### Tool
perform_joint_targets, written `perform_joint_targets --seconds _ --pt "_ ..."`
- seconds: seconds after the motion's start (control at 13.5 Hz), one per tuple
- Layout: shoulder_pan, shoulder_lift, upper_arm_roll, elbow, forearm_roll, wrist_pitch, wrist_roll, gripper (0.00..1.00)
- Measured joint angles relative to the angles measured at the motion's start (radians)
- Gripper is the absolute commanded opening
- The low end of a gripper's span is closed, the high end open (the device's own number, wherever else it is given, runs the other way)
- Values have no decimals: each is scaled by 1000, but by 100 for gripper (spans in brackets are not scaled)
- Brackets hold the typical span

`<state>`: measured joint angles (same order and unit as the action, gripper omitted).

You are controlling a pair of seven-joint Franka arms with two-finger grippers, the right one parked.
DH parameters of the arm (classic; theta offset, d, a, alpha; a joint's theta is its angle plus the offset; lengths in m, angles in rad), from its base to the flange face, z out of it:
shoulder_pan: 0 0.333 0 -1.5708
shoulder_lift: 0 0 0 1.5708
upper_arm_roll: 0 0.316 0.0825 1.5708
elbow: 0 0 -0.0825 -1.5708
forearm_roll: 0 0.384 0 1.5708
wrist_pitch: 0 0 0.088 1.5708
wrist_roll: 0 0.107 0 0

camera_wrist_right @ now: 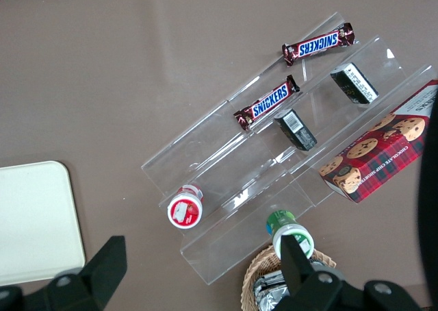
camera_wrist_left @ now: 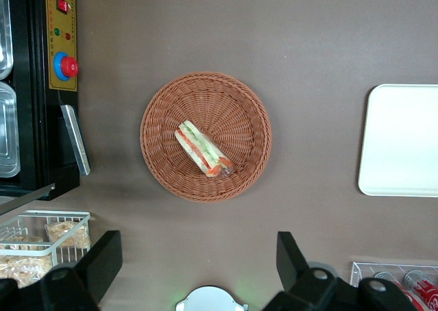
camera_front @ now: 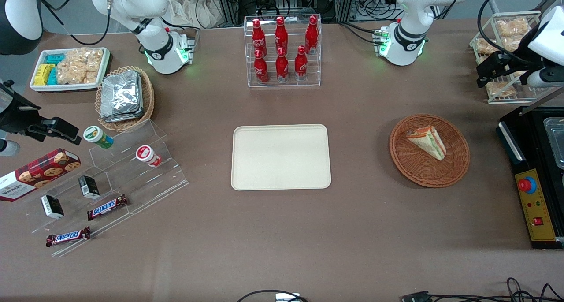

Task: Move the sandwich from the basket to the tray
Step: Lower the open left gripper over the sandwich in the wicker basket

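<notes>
The sandwich (camera_front: pixel 426 142), a clear-wrapped wedge of white bread with orange, red and green layers, lies in the round reddish-brown wicker basket (camera_front: pixel 429 169) toward the working arm's end of the brown counter (camera_front: pixel 282 231). The tool (camera_wrist_left: pixel 195 259) hangs high above the counter beside the basket, its black fingers (camera_wrist_left: pixel 102 256) spread wide and holding nothing. The smooth cream tray (camera_front: pixel 281 157) lies flat, well apart from the basket. Two bars read "Snickers" (camera_front: pixel 107 207); the red bottles (camera_front: pixel 281 46) look like Coca-Cola.
</notes>
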<state>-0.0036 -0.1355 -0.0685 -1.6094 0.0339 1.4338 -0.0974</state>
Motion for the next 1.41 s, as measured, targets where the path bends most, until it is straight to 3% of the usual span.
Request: perform_joint_targets --seconds 0.74,1.41 --pt "2 3 9 -46 0 -22 -31 100" --pt "9 -93 97 -599 -1 501 -159 100"
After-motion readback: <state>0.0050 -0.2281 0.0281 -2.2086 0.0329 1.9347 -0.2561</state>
